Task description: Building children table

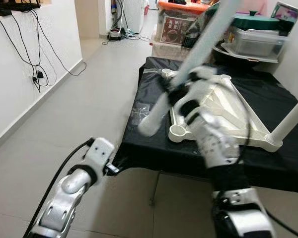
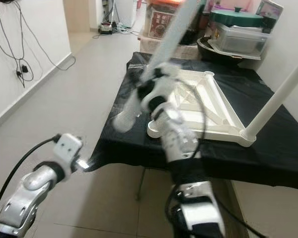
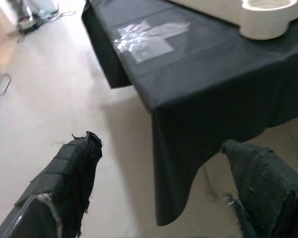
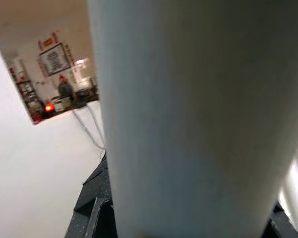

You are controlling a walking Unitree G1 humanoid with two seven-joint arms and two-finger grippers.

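Covering most of the scene ahead, a black cloth (image 1: pixel 154 153) drapes a low table, its near corner hanging toward the tiled floor (image 1: pixel 89 99). On the cloth lies the white tabletop frame (image 1: pixel 228 106), upside down, with round sockets at its corners; the near-left socket (image 1: pixel 178 132) stands open, while a white leg (image 1: pixel 290 121) already rises tilted from the near-right corner. Storage bins (image 1: pixel 253 42) and a dark green lid (image 1: pixel 256 21) crowd the far end of the table. Over the frame's left edge the right gripper (image 1: pixel 176 91) is clenched around a second white table leg (image 1: pixel 188 64), which slants from a blurred lower end, just inside the table's left edge beside the open socket, up to the picture's top; in the right wrist view the leg (image 4: pixel 188 119) sits close between the black fingers (image 4: pixel 92 218). Low and left of the table corner, the left gripper (image 3: pixel 159 193) hangs with its jaws spread wide, empty, fingers (image 3: pixel 72 168) apart, touching nothing.
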